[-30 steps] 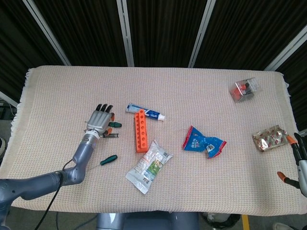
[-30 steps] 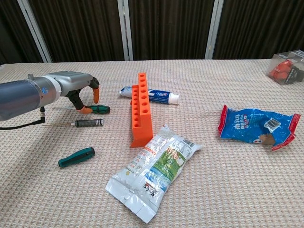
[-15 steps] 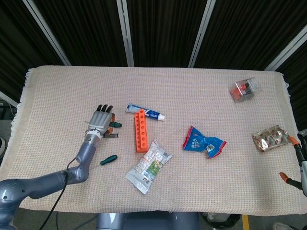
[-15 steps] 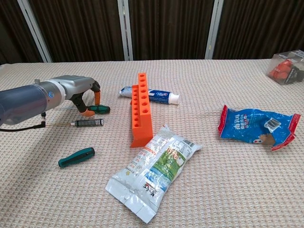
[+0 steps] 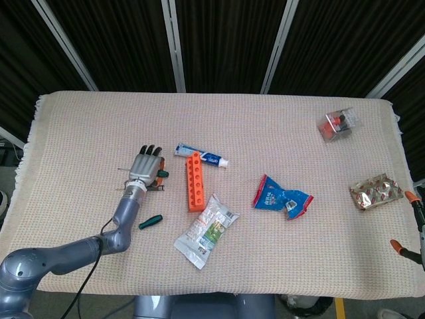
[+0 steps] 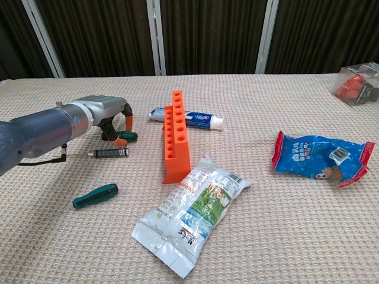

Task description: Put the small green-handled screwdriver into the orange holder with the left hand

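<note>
The small green-handled screwdriver (image 6: pixel 128 136) (image 5: pixel 161 173) lies on the cloth left of the orange holder (image 6: pixel 176 137) (image 5: pixel 194 181), which stands upright with its holes showing. My left hand (image 6: pixel 110 116) (image 5: pixel 146 166) arches over the screwdriver's left part, its orange fingertips (image 6: pixel 119 141) down beside the handle; the tool still lies on the cloth and I see no closed grip. A larger green-handled screwdriver (image 6: pixel 95 196) (image 5: pixel 150 221) lies nearer to me. My right hand (image 5: pixel 417 229) shows at the far right edge, fingers apart and holding nothing.
A black-handled screwdriver (image 6: pixel 110 153) lies just in front of my left hand. A toothpaste tube (image 6: pixel 195 119) lies behind the holder, a white-green packet (image 6: pixel 192 212) in front of it. A blue bag (image 6: pixel 320 157), a silver packet (image 5: pixel 376 191) and a clear box (image 5: pixel 339 124) lie to the right.
My left hand has slid right toward the holder and now covers more of the small green-handled screwdriver. The right hand has drawn back toward the frame's edge.
</note>
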You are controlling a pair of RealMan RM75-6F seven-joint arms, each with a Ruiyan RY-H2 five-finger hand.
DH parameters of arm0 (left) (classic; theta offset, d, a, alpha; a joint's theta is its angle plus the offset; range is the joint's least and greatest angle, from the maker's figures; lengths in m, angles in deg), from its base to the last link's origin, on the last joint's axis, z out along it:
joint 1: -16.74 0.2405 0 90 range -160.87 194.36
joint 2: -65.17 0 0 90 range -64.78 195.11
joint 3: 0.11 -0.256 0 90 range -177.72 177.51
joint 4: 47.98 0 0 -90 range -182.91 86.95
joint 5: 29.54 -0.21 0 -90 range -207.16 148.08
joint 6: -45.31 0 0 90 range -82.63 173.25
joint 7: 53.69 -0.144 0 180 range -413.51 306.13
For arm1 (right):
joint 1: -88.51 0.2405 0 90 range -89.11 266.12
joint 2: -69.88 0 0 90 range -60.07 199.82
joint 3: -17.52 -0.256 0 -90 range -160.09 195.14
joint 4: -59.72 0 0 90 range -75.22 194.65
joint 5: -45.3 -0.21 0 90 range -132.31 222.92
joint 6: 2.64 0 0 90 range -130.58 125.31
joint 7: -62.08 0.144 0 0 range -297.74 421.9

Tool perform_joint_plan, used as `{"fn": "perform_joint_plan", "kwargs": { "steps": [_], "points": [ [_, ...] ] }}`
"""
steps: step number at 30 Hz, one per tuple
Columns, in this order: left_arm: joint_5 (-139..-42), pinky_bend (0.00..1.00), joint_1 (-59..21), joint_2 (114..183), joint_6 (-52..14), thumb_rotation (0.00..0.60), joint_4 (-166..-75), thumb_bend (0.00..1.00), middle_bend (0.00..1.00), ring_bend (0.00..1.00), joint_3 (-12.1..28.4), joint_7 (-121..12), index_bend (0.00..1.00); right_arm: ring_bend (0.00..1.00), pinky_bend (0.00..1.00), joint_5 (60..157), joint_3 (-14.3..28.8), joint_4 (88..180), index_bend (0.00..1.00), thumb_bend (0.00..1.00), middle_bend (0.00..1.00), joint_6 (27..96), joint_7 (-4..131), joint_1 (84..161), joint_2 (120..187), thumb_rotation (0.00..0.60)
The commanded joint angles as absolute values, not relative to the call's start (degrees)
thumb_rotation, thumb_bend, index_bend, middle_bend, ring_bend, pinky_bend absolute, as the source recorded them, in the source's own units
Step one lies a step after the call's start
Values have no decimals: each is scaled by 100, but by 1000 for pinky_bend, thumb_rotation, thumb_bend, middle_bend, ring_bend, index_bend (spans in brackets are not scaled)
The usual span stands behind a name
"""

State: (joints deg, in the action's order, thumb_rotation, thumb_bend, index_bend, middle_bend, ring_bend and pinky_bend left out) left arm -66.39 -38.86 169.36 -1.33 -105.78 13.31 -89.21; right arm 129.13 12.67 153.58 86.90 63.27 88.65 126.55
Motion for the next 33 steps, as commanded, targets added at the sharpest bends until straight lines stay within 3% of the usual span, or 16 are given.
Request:
{"fn": "perform_joint_plan", "kwargs": {
  "steps": [1,8,24,26,33],
  "points": [
    [-6656,0,-3899,16992,-90,600,-10496,343,97,0,1341,-8896,493,0,0,12914,1264,15360,90,0,0,8711,6329,8851,12653,600],
    [-6832,0,-3784,16878,-120,600,-10713,430,133,0,1484,-8487,592,0,0,12954,1260,15366,92,0,0,8761,6333,8825,12659,600],
    [-6923,0,-3020,14870,-89,600,-13439,413,164,0,2487,-6596,598,0,0,13049,1261,15327,98,0,0,8766,6385,8836,12712,600],
    [-7035,1,-2814,14565,-82,600,-14005,413,171,0,2786,-6012,604,0,0,13087,1262,15328,98,0,0,8738,6380,8867,12728,600],
    [-7396,4,-2630,14219,257,600,-14699,413,188,0,3046,-4940,607,0,0,13134,1261,15331,99,0,0,8711,6372,8902,12752,600]
  ]
}}
